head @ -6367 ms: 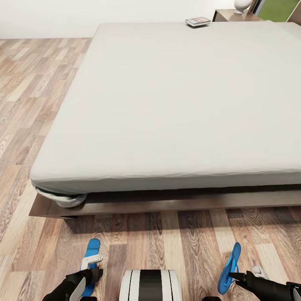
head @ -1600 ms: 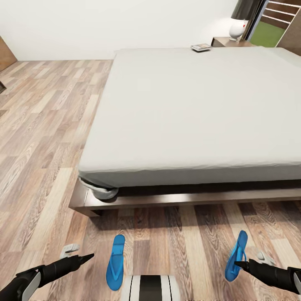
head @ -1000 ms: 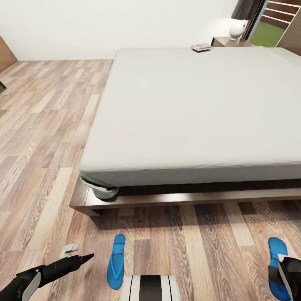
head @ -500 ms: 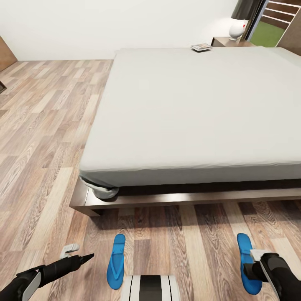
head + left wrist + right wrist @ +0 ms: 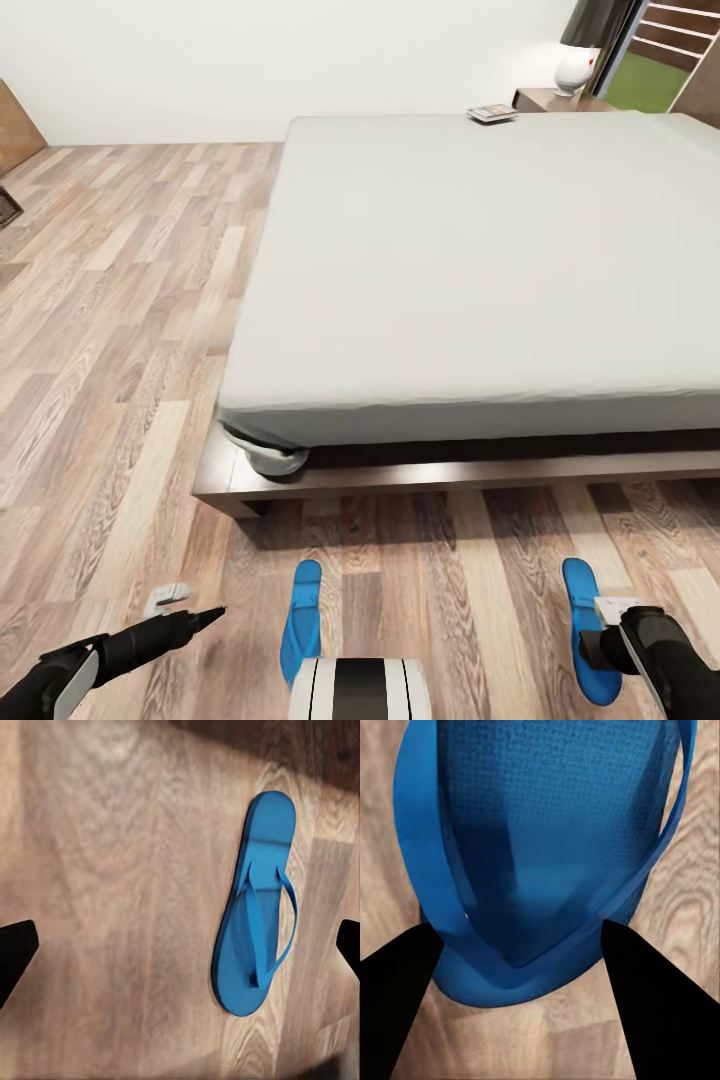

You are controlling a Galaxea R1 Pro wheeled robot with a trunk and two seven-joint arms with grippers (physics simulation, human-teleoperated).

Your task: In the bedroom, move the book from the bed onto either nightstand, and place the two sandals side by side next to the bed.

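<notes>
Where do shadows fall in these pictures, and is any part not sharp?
Head view: a dark shadow lies on the floor under the bed frame edge; the far book is too small to read. Left wrist view: the sandal is sharp, the floor soft. Right wrist view: the other sandal looms large, its sole shaded at the middle.

Left arm is reaching low across the lower left of the head view, its dark forearm tapering to the left gripper, one pale finger showing beside a dark one. In its wrist view the fingertips are sitting far apart: jaws spread. Right arm is angling in from the lower right corner; right gripper is partly closed, its dark fingertips gripping a sandal.
</notes>
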